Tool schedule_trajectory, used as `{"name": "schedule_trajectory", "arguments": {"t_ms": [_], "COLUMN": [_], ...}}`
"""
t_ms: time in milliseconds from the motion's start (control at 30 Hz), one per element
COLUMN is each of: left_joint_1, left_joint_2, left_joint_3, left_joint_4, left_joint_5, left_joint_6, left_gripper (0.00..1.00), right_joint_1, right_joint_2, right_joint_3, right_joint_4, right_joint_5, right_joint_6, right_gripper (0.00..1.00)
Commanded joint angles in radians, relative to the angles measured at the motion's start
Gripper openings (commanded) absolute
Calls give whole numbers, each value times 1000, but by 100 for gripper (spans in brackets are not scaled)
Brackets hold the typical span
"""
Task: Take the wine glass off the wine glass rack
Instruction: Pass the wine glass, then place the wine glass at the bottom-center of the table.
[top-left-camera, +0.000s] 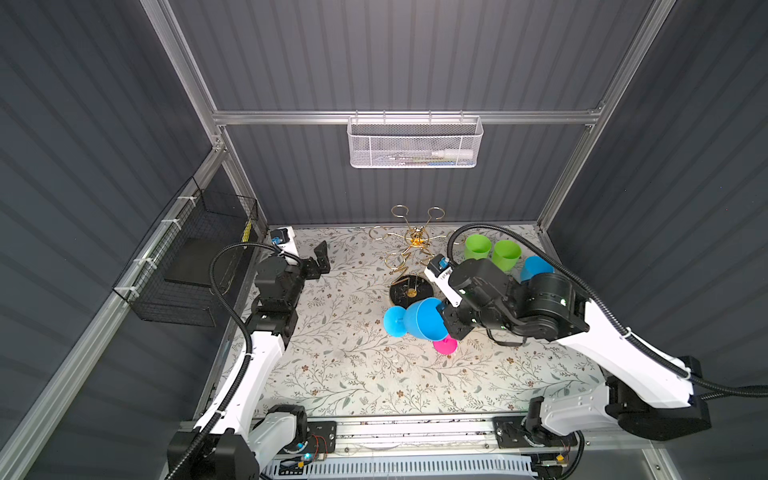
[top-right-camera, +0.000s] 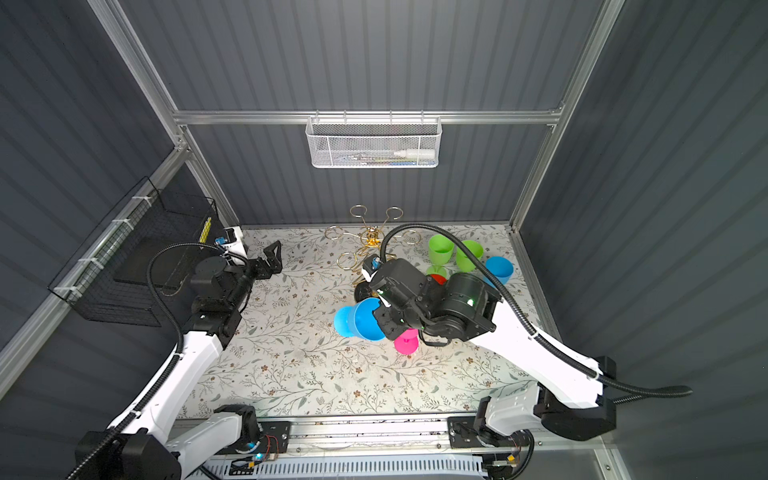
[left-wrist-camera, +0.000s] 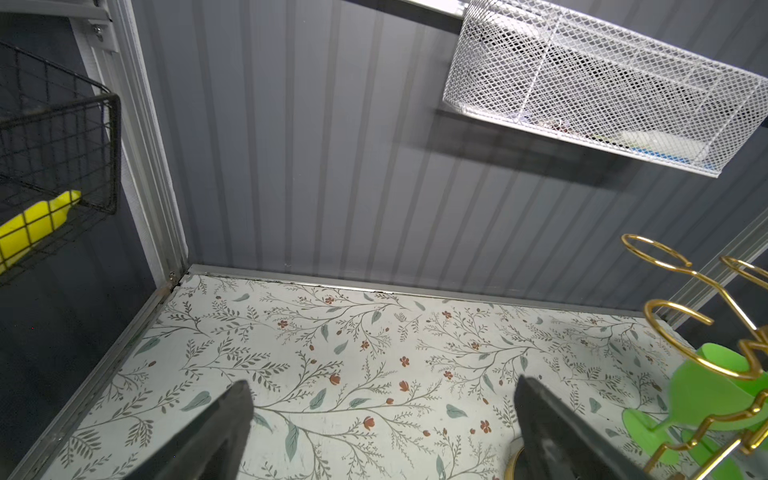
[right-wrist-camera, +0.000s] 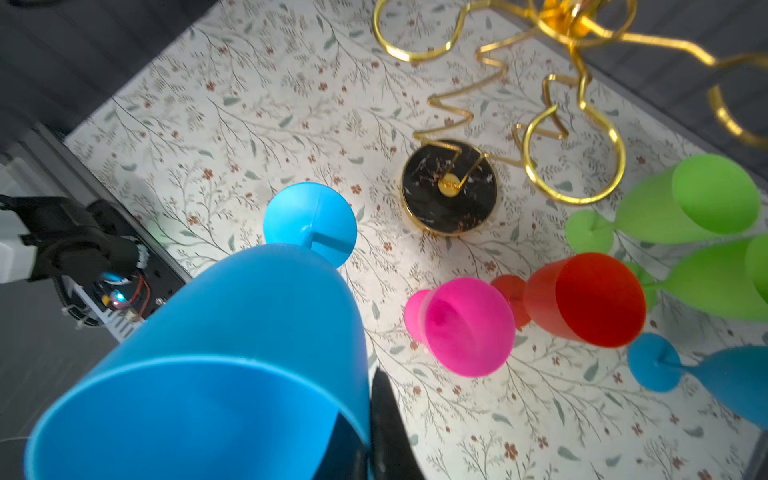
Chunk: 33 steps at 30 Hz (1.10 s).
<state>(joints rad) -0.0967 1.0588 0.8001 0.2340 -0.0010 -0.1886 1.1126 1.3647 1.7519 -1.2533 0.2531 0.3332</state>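
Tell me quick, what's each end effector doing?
Left end effector: open, holding nothing.
Right end effector: shut on the rim of the bright blue plastic wine glass.

The wine glass rack stood at the back of the table. Just before its base, the right gripper held a tilted wine glass. Other glasses stood right of the rack.

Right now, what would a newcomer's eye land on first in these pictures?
The big blue wine glass, gripped at its rim by the right pincer and tipped sideways over the floral table, in front of the gold wine glass rack. Then a pink glass, red glass and green glasses beside it.
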Motion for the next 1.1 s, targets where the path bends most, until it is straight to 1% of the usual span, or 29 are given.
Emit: {"name": "schedule_trajectory", "arguments": {"t_ms": [0, 267, 533, 833, 1067], "left_joint_1": [6, 8, 9, 11, 12], "left_joint_2": [-6, 6, 22, 35, 43], "left_joint_3": [-10, -29, -33, -36, -37], "left_joint_4": [37, 44, 50, 56, 60], "left_joint_5": [-13, -9, -15, -22, -24], "left_joint_6": [31, 40, 44, 52, 54], "left_gripper": [100, 100, 100, 100, 100], "right_joint_1": [4, -10, -31, -64, -79], "right_joint_2": [19, 160, 271, 311, 335], "right_joint_3": [-20, -45, -51, -124, -169], "right_joint_4": [-85, -103, -60, 45, 95], "right_joint_5": [19, -29, -51, -66, -72], "right_joint_6": [59, 50, 6, -5, -16], "right_gripper": [0, 0, 0, 0, 10]}}
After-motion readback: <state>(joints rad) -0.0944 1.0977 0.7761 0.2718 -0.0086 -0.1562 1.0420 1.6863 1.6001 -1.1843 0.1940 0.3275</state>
